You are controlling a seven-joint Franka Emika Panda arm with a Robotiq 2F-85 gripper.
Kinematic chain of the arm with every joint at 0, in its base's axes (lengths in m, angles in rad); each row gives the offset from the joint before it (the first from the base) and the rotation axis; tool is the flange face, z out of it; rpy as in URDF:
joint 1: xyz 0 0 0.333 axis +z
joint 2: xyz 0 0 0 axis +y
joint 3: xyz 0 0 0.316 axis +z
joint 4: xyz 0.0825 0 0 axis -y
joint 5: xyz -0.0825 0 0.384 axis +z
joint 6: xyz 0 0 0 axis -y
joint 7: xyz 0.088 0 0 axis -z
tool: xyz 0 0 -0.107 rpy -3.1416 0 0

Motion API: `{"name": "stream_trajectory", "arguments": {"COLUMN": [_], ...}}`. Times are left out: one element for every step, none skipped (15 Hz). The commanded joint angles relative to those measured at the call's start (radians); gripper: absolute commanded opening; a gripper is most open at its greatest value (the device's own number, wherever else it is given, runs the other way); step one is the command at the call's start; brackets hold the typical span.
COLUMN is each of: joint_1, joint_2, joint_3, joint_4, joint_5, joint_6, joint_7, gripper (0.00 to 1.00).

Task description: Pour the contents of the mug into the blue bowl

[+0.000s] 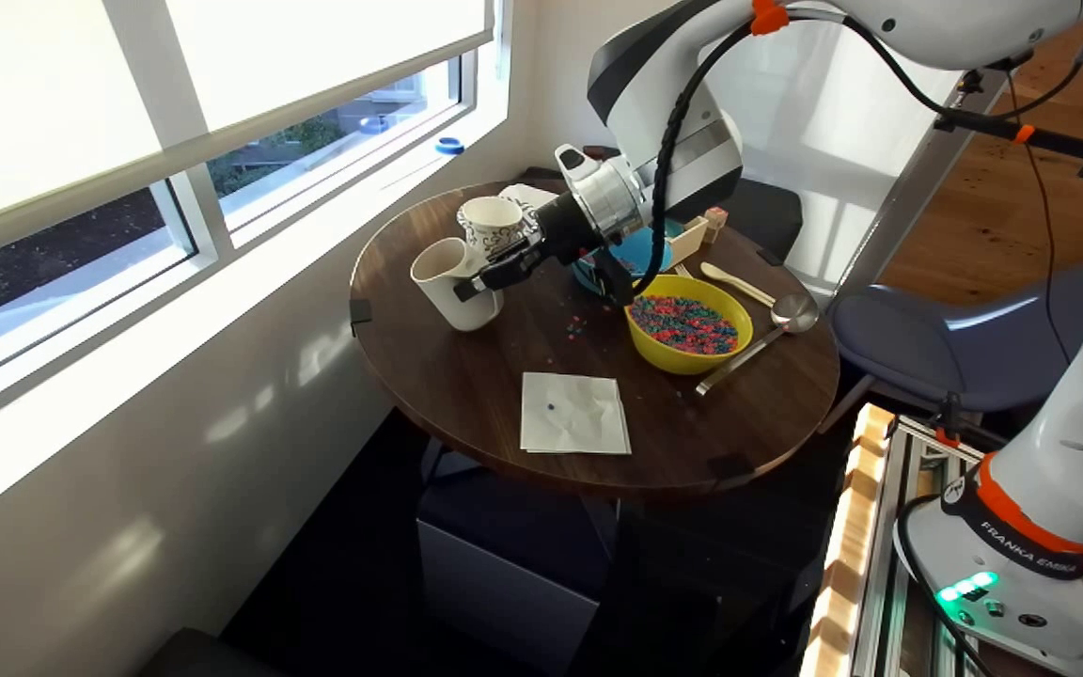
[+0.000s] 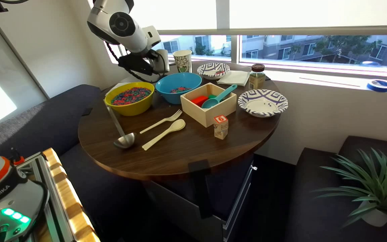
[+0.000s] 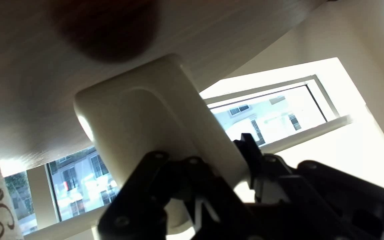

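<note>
Just beside my gripper [image 1: 483, 272], a patterned paper cup [image 1: 488, 218] stands upright. Apart from me on the desk [image 1: 452, 381] lies a white napkin [image 1: 572, 432] with a dark speck [image 1: 551, 407] on it. Farther from my gripper I see a yellow bowl [image 1: 678, 359] holding small red and blue bits [image 1: 682, 322], with a metal ladle [image 1: 793, 314] lying next to it. Well apart from me are a pale fork [image 2: 160, 122] and spoon [image 2: 162, 135], a wooden box [image 2: 195, 109] with a teal scoop [image 2: 216, 98] in it, wooden blocks [image 2: 221, 127], a patterned paper bowl [image 2: 264, 112] and a lidded jar [image 2: 256, 79]. Past the desk are a potted plant [image 2: 377, 193] and, on the window sill [image 2: 344, 76], blue tape [image 2: 379, 88].
</note>
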Motion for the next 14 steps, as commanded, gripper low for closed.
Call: {"name": "stream_trajectory", "arguments": {"joint_1": [-0.011,-0.011,-0.011,-0.011,-0.011,0.006,0.006,0.007,0.007,0.008,0.009,0.01,0.012,0.014], "joint_2": [-0.006,-0.008,-0.009,-0.01,-0.011,-0.013,-0.014,-0.015,-0.016,-0.016,-0.018,-0.019,-0.021,-0.022], "joint_3": [-0.003,-0.003,-0.002,-0.002,-0.002,-0.019,-0.019,-0.02,-0.021,-0.022,-0.022,-0.021,-0.02,-0.02], "joint_4": [-0.017,-0.02,-0.021,-0.022,-0.023,-0.025,-0.027,-0.03,-0.031,-0.032,-0.034,-0.035,-0.037,-0.039], "joint_5": [0.025,0.019,0.019,0.017,0.017,0.01,0.008,0.003,0.001,-0.001,-0.005,-0.009,-0.013,-0.018], "joint_6": [-0.035,-0.035,-0.035,-0.036,-0.038,-0.043,-0.046,-0.053,-0.057,-0.061,-0.065,-0.066,-0.068,-0.07], "joint_7": [-0.036,-0.024,-0.018,-0.014,-0.011,0.002,0.009,0.02,0.028,0.033,0.044,0.052,0.061,0.07], "gripper": [0.06,0.13,0.16,0.23,0.32,0.4,0.47,0.49,0.52,0.47,0.47,0.47,0.47,0.48]}}
